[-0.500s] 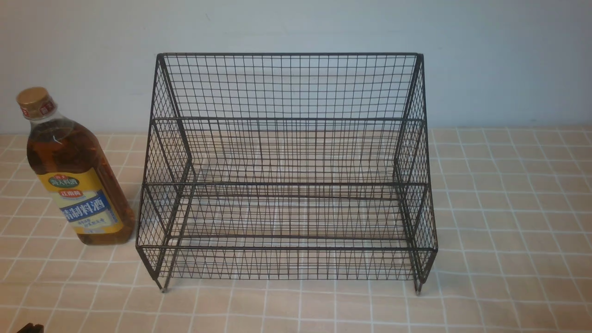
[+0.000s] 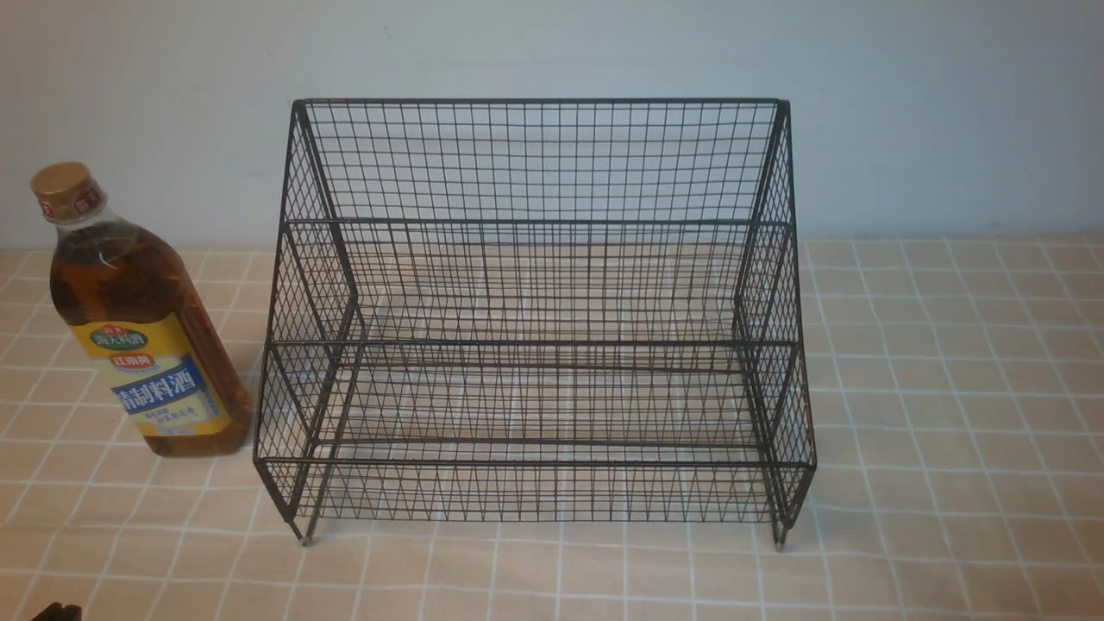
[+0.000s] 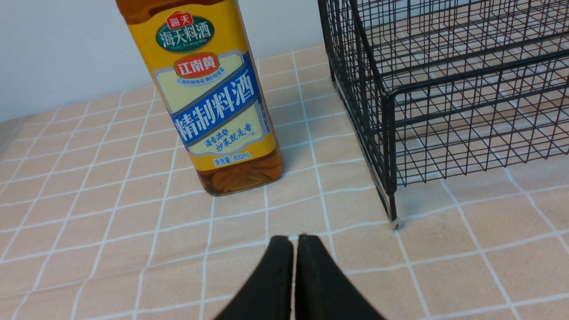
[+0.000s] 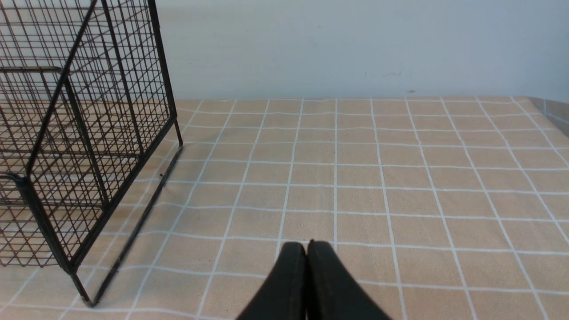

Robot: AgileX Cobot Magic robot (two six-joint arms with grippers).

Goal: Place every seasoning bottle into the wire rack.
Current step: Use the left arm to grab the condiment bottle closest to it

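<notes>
- Seasoning bottle: upright on the table, left of the wire rack and just beside it; not yet racked.
- Left gripper: clenched, nothing between its fingertips, apart from the bottle.
- Right gripper: likewise closed and without a load.
- Risk: advancing the left fingers unopened would probably push the bottle over (it is tall and, by judgement, top-heavy).
- Risk: a low lift could catch the base on the rack's left side, shifting the rack.
- Risk: a loose grip on smooth plastic may let it slip.
</notes>
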